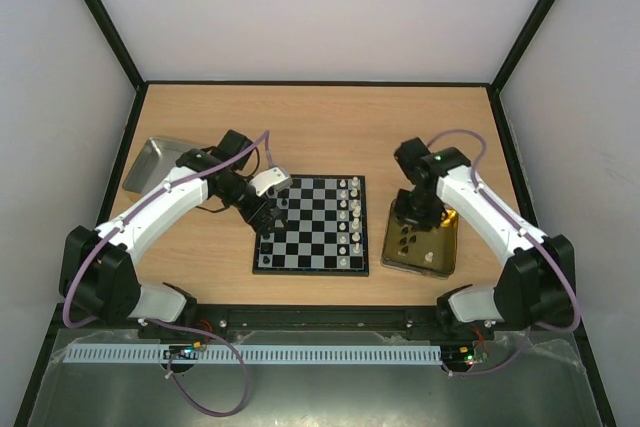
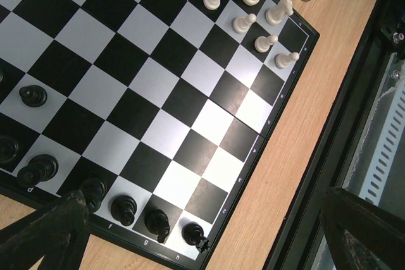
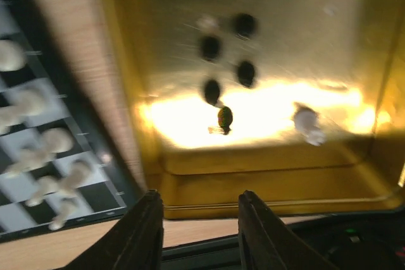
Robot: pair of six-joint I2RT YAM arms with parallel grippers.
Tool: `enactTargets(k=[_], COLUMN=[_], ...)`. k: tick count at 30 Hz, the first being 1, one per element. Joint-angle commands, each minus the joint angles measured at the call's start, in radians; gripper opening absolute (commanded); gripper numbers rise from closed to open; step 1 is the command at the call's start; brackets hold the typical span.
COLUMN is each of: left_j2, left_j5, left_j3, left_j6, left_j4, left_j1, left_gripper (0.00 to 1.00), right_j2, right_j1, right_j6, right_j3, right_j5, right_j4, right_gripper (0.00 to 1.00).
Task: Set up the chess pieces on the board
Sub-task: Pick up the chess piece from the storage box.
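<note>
In the top view, the board (image 1: 312, 237) is seen at the middle of the table (image 1: 320, 127). White chess pieces (image 1: 350, 212) are lined along its right side and black ones along its left. The left gripper (image 1: 268, 212) is held over the board's left edge, and the right gripper (image 1: 412, 227) over a gold tin (image 1: 452, 242) just right of the board. In the left wrist view, the fingers (image 2: 50, 232) are spread wide with nothing between them, above the black row. In the blurred right wrist view, the fingers (image 3: 142, 235) are parted and empty over the tin, where several black pieces and one pale piece lie.
</note>
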Motion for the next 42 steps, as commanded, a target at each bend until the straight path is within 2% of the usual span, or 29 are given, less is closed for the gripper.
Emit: enactTargets(k=[1,8,13,23,32,42], left_j2=[-0.008,0.013,0.024,0.043,0.043,0.041], left_j5=[0.012,0.018,0.019,0.016,0.011,0.009], left_j3=[0.008,0.025,0.035,0.053,0.052,0.04], left_j6=[-0.003,0.0,0.001,0.002,0.001,0.002], left_j4=[-0.001,-0.005,-0.006,-0.012,-0.013,-0.008], left_j1=[-0.005,-0.004,-0.006,-0.012,-0.012,-0.012], left_gripper=[0.99,0.99,0.99,0.99,0.99,0.99], right_j2=[-0.069,-0.125,-0.125,-0.09,-0.068,-0.037], right_j1=[-0.113,-0.26,-0.311,-0.33,-0.348,-0.352], right_j6=[-0.017,-0.028,-0.032,-0.021,-0.012,-0.003], right_j3=[-0.132,-0.256,-0.32,-0.385,-0.398,-0.418], right_j5=[0.064,0.06,0.023,-0.011,-0.008,-0.007], right_j4=[-0.049,0.011,0.072,0.182,0.208,0.236], right_gripper=[0.33,0.33,0.33,0.33,0.33,0.25])
